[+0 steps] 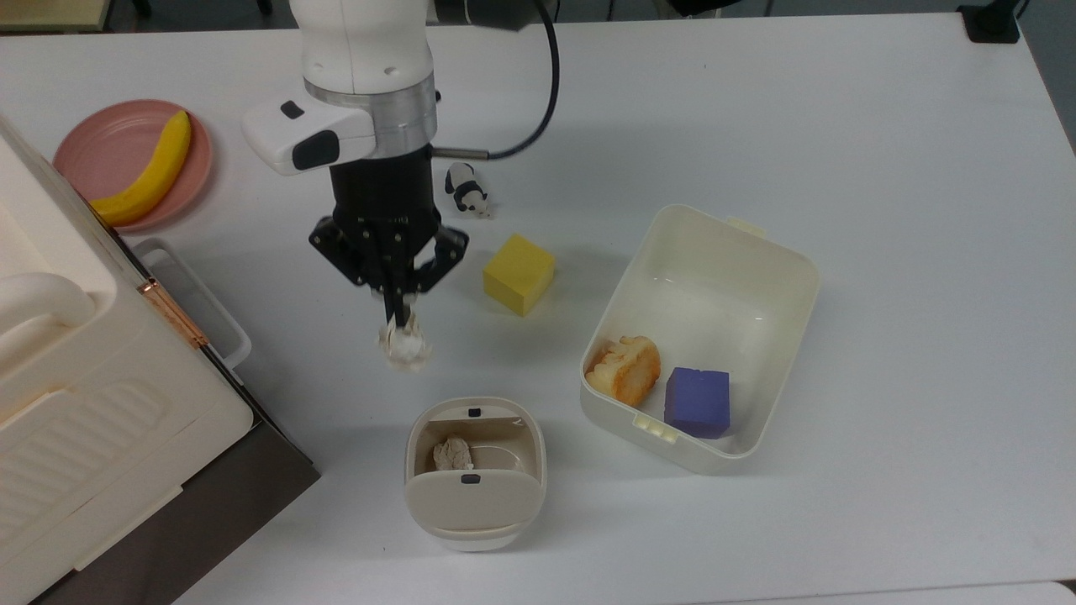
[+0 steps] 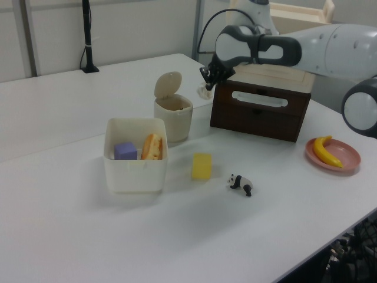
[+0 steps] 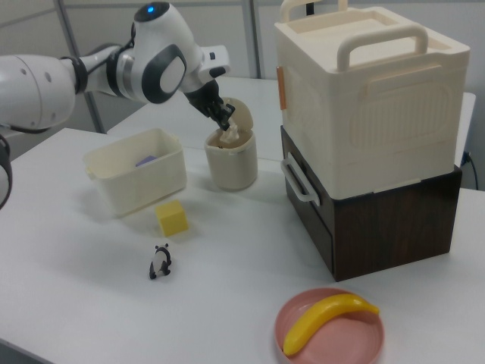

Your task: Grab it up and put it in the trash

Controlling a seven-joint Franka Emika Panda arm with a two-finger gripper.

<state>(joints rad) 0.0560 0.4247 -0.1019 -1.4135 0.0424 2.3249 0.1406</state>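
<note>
Paper wad [image 1: 404,349] is off the table, pinched between the gripper [image 1: 402,323] fingertips, hanging in the air. In the top view it sits at about 11 o'clock from the trash bin [image 1: 475,512], short of the open half. Left view puts the wad [image 2: 205,92] above rim height and off to 2 o'clock of the bin [image 2: 173,121].

Bin state: the single lid flap is up, showing over the lower half in the top view. There's already another wad [image 1: 453,455] inside.

My read: you're mid-carry, drop not done. Advice:
- Keep travelling toward 5 o'clock in the top view until the wad is centred over the open half, not over the raised flap.
- Hold height until you're over the opening; the raised flap [image 2: 167,85] is probably the main snag risk.
- Lower a bit before you release. The wad looks light, so it could drift or bounce off the rim.
- The yellow cube [image 1: 519,274] and the panda figurine [image 1: 465,190] are well off your path.
</note>
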